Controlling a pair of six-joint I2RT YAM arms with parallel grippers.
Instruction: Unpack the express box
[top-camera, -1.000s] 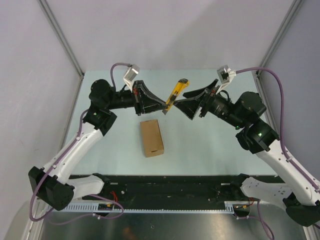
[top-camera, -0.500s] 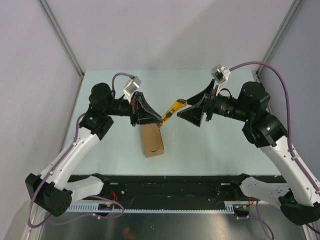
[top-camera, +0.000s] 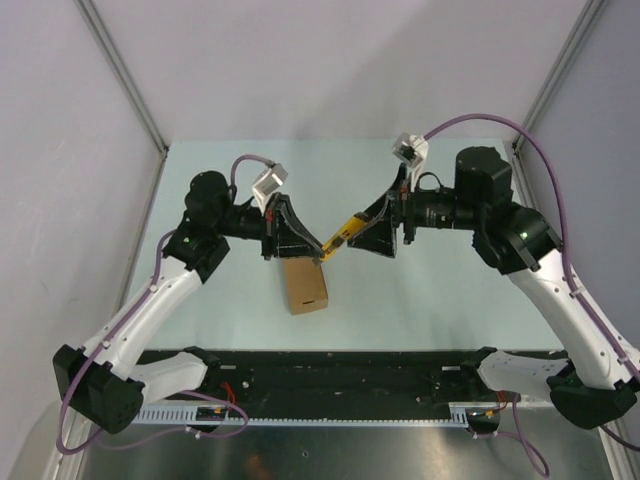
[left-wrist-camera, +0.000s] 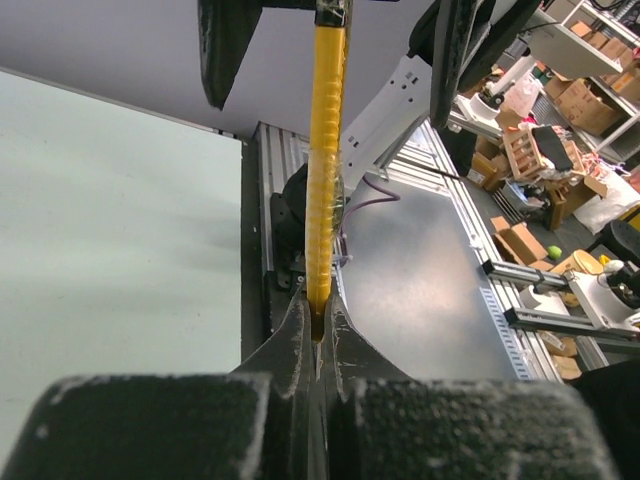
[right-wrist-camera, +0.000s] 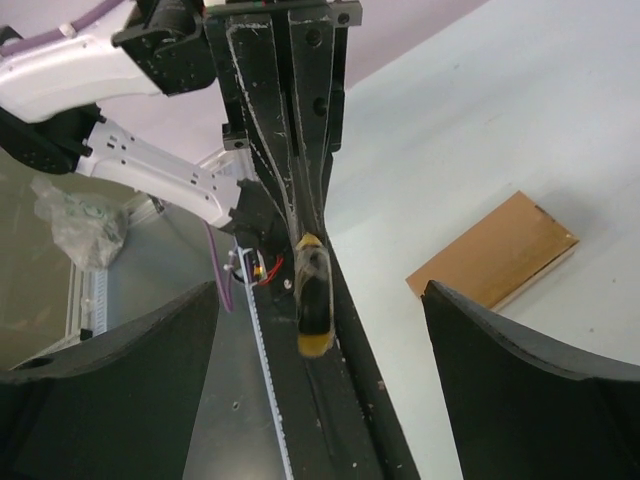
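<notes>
The express box (top-camera: 303, 285) is a brown carton lying flat on the table; it also shows in the right wrist view (right-wrist-camera: 495, 250). My left gripper (top-camera: 320, 248) is high above the table, shut on the tip end of a yellow-and-black utility knife (top-camera: 343, 232). In the left wrist view the fingers (left-wrist-camera: 296, 330) pinch the knife (left-wrist-camera: 324, 160), which runs straight away from them. My right gripper (top-camera: 368, 226) is wide open, with its fingers on either side of the knife's rear end (right-wrist-camera: 314, 300) and not touching it. The box is hidden in the left wrist view.
The pale green table (top-camera: 430, 290) is walled by grey panels at the back and both sides. A black rail (top-camera: 340, 370) with cables runs along the near edge by the arm bases.
My left gripper has moved down towards the box's far end with the knife, which now lies flatter. My open right gripper has moved down, and its fingers flank the knife's rear end.
</notes>
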